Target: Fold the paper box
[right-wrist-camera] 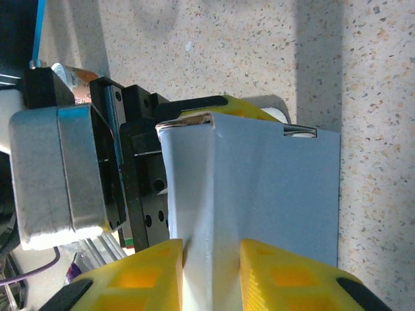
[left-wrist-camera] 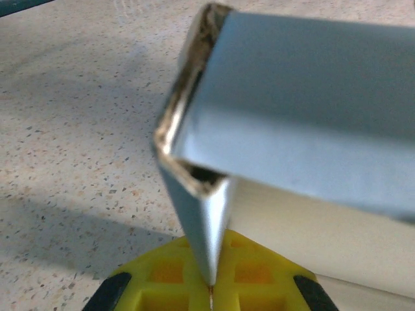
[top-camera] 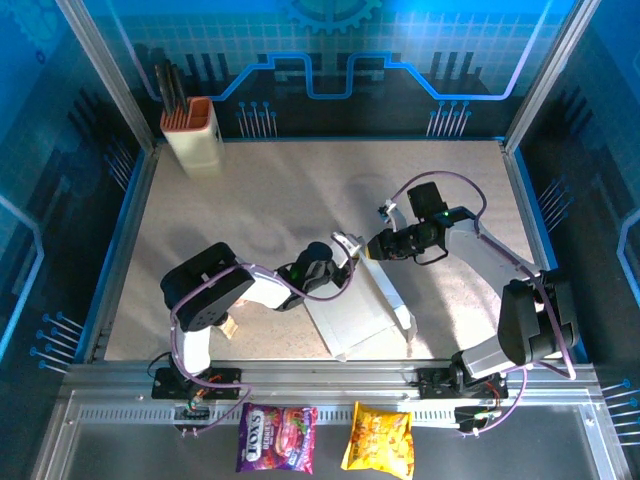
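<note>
On a speckled beige table [top-camera: 250, 210] inside blue walls [top-camera: 420, 40], the box [top-camera: 357, 312] is clamped by left gripper [left-wrist-camera: 211, 288] while right gripper [right-wrist-camera: 212, 262] opens.

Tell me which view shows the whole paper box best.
Top external: the paper box shows nearly whole, its outline clear. Left wrist gives a blurred corner close up; right wrist, one panel and a crease.

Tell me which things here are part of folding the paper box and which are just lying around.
Part of the job: paper box, left tool, right tool, only the left clamped on it.
Lying about: cream holder with orange top, purple snack bag, yellow snack bag.
</note>
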You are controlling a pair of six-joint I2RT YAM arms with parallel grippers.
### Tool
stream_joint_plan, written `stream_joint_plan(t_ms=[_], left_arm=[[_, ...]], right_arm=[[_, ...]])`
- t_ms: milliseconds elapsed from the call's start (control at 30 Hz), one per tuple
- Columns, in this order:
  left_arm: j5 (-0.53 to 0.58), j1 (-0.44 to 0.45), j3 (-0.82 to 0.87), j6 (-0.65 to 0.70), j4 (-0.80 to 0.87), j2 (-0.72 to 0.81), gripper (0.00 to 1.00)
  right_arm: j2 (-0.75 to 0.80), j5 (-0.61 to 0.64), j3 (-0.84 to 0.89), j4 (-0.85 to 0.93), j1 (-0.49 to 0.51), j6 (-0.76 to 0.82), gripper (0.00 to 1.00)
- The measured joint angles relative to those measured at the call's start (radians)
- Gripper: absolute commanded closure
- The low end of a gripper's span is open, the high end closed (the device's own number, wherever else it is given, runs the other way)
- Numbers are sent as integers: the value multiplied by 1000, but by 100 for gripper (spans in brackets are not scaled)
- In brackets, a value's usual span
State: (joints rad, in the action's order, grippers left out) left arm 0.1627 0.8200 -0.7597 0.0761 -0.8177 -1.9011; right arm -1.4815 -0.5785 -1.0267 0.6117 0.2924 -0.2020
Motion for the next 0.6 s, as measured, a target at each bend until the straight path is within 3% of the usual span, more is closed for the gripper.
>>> stream_joint_plan(t_ms=[33, 167, 600], left_arm=[[19, 4, -9, 0, 15, 0, 100], [59, 9, -21, -6, 37, 0, 79], [66, 6, 41, 0, 42, 104, 54]], right_arm=[[0, 5, 0, -3, -1, 0, 72], [0, 32, -5, -9, -2, -3, 68], [0, 134, -65, 55, 5, -10, 52]])
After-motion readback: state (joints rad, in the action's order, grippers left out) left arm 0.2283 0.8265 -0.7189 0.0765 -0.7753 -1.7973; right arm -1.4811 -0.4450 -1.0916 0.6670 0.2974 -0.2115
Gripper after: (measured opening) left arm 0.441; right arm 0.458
